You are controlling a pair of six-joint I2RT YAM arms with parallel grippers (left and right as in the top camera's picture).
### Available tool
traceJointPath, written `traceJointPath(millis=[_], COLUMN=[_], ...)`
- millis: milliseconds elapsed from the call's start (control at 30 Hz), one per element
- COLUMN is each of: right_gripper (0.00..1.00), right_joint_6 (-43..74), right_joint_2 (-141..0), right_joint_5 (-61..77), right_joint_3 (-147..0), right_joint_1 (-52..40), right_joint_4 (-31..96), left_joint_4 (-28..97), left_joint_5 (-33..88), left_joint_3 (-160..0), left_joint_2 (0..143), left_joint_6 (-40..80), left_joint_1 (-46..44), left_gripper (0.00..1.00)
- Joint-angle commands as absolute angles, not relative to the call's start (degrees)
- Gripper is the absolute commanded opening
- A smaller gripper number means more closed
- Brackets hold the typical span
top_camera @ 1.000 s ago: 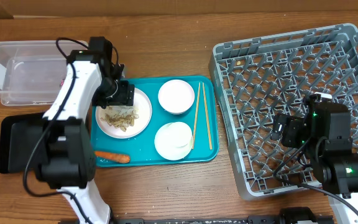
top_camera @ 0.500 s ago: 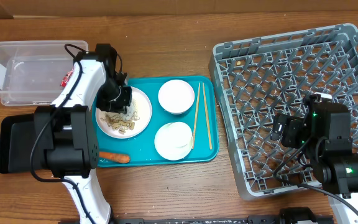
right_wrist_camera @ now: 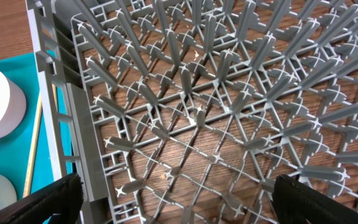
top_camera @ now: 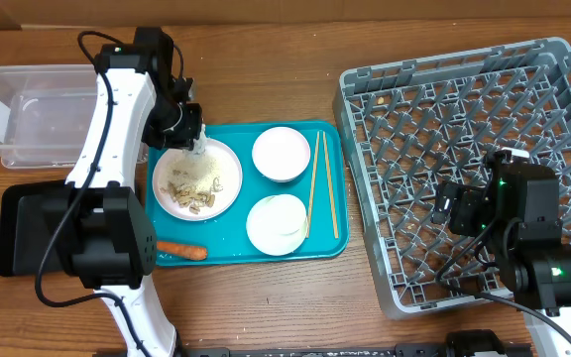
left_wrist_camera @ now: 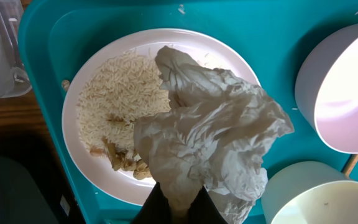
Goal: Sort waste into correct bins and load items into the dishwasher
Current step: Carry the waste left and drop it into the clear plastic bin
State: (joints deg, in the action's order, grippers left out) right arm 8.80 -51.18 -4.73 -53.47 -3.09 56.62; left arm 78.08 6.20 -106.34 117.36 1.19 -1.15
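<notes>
My left gripper (left_wrist_camera: 179,202) is shut on a crumpled white paper (left_wrist_camera: 210,137), which hangs over the round white plate (left_wrist_camera: 79,93). Rice (left_wrist_camera: 114,93) and brownish food scraps (left_wrist_camera: 126,163) lie on that plate. In the overhead view the left gripper (top_camera: 188,129) is at the plate's (top_camera: 228,193) far edge. Two white bowls (top_camera: 282,153) (top_camera: 277,224), the chopsticks (top_camera: 317,183) and an orange carrot (top_camera: 178,250) lie on the teal tray (top_camera: 330,248). My right gripper (right_wrist_camera: 179,199) stands open above the grey dish rack (top_camera: 365,89), holding nothing.
A clear plastic tub (top_camera: 28,114) stands at the back left, just left of my left arm. A black tray (top_camera: 23,233) lies in front of it. The dish rack's upright pegs (right_wrist_camera: 185,68) fill the right wrist view, with wooden table showing through the grid.
The left gripper closed on the paper on the plate and drew back toward the plate's far edge, lifting the paper. The right arm has not moved.
</notes>
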Motion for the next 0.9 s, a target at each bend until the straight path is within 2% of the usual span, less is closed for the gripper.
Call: traceJointPath(millis=[0,200,567,600,633,667,767,833,867], right_gripper=[1.00,1.00,1.00,1.00,1.00,1.00,1.00,1.00,1.00], right_joint_6=[9.0,9.0,9.0,9.0,9.0,9.0,9.0,9.0,9.0], right_joint_2=[-51.1,-51.1,-51.1,-51.1,-51.1,-51.1,-51.1,-51.1,-51.1], right_joint_5=[-5.1,-5.1,-5.1,-5.1,-5.1,-5.1,-5.1,-5.1,-5.1], right_joint_3=[-55.2,-55.2,-55.2,-55.2,-55.2,-55.2,-55.2,-55.2,-55.2], right_joint_1=[-3.2,-3.2,-3.2,-3.2,-3.2,-3.2,-3.2,-3.2,-3.2], right_joint_4=[56.5,56.5,56.5,56.5,56.5,56.5,56.5,56.5,56.5], left_joint_4=[78.5,77.4,62.7,62.3,61.6,61.2,61.3,62.5,63.4], left_joint_5=[4.8,1.0,1.1,1.1,1.2,1.1,1.1,1.1,1.1], left_joint_3=[-107.8,-112.4,-112.3,-112.3,-112.3,-112.3,-112.9,-113.8,-114.7], left_joint_2=[116.0,113.9,116.5,116.7,117.0,117.1,117.0,117.0,117.0], left_joint_6=[1.7,4.8,6.9,6.9,6.9,6.9,6.2,6.2,6.2], left_joint_1=[-1.1,4.8,18.8,19.1,19.5,19.6,19.6,19.6,19.6], left_gripper=[0.04,0.04,0.04,0.08,0.24,0.35,0.53,0.75,0.77])
